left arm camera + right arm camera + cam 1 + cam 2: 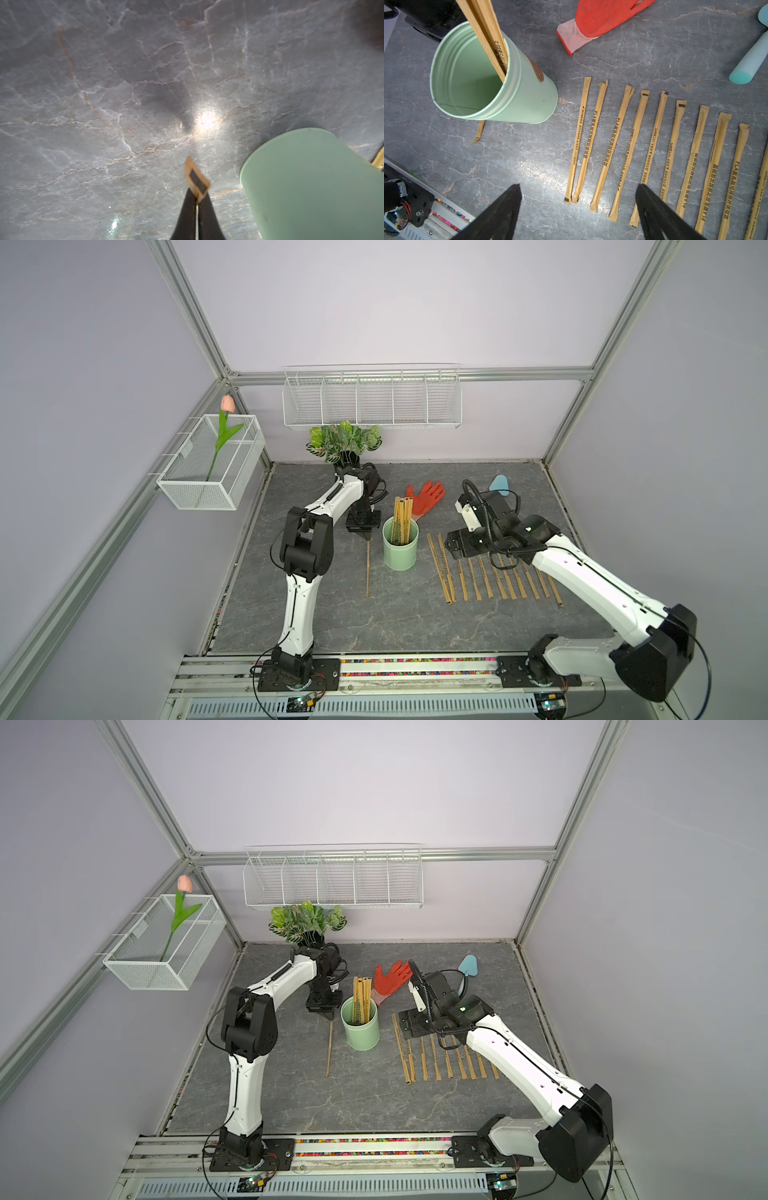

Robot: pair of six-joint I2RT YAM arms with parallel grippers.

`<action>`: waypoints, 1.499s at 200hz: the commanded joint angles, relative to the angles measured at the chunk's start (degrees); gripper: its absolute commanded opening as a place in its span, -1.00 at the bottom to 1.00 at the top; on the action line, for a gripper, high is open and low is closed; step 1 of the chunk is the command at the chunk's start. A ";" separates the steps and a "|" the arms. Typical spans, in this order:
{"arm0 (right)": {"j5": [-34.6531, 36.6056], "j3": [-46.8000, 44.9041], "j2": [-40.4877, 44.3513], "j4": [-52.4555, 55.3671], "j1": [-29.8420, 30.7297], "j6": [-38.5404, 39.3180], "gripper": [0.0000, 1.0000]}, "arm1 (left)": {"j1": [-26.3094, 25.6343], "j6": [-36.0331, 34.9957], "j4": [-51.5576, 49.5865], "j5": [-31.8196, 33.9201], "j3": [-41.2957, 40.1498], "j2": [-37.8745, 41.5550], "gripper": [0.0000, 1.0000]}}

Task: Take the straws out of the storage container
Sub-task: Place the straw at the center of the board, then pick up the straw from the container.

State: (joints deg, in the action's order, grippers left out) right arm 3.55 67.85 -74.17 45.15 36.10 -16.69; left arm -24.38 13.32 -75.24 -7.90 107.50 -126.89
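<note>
The storage container, a mint-green cup (400, 549) (360, 1029) (527, 95), stands upright mid-table with several straws (402, 514) (483, 25) leaning in it. Just left of the cup my left gripper (366, 536) (197, 199) is low and shut on the far end of one straw (368, 572) (196, 179); the rest of that straw lies flat on the table toward the front. Right of the cup, several more straws (490, 576) (652, 145) lie side by side in a row. My right gripper (578, 188) hovers open over that row's far ends, holding nothing.
A red glove (428, 495) and a teal handled tool (498, 483) lie behind the cup and the row. A black vase with a leafy plant (345, 443) stands at the back. White wire baskets hang on the back wall (372, 400) and the left wall (212, 472).
</note>
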 commanded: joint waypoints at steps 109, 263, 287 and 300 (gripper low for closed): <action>-0.61 0.50 -0.56 -0.07 0.21 0.09 0.78 | 0.21 0.07 1.65 -0.63 -2.03 -0.56 -0.64; 1.28 -0.05 5.64 -0.98 0.16 -2.39 0.78 | 0.19 0.19 15.84 -4.57 -9.52 30.38 -0.49; 1.03 0.32 5.21 -0.96 0.13 -2.41 0.78 | -0.03 -1.16 18.60 -7.46 -12.93 32.07 -0.44; 0.94 0.50 4.87 -0.84 0.11 -2.47 0.78 | -0.46 -1.82 18.47 -7.66 -13.28 31.67 -0.46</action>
State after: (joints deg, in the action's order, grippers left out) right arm 4.67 67.20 -68.53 44.45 36.10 -18.11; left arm -24.38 13.61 -59.81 -12.36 96.79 -92.90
